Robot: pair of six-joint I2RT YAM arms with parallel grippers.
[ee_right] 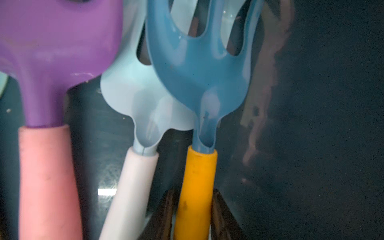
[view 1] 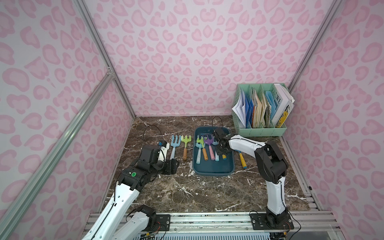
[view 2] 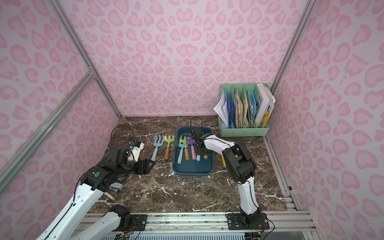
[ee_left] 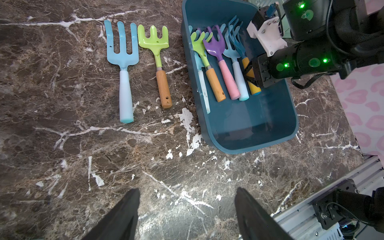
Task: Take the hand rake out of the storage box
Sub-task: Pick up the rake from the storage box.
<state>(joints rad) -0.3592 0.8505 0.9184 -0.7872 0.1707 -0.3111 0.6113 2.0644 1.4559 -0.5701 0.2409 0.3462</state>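
Yellow-handled hand rake [ee_right: 199, 87] sits in the storage box [ee_left: 249, 128], its handle between the still-open right fingers [ee_right: 220, 216]; left fingers [ee_left: 124, 214] gape.

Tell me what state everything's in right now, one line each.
storage box, partly filled.
right gripper, part open around the yellow-handled rake.
yellow-handled rake, not yet gripped, inside the storage box.
left gripper, open, empty, over the table.
blue fork, lying flat on the table.
green rake, lying flat beside the blue fork.
file rack, upright, filled with papers.
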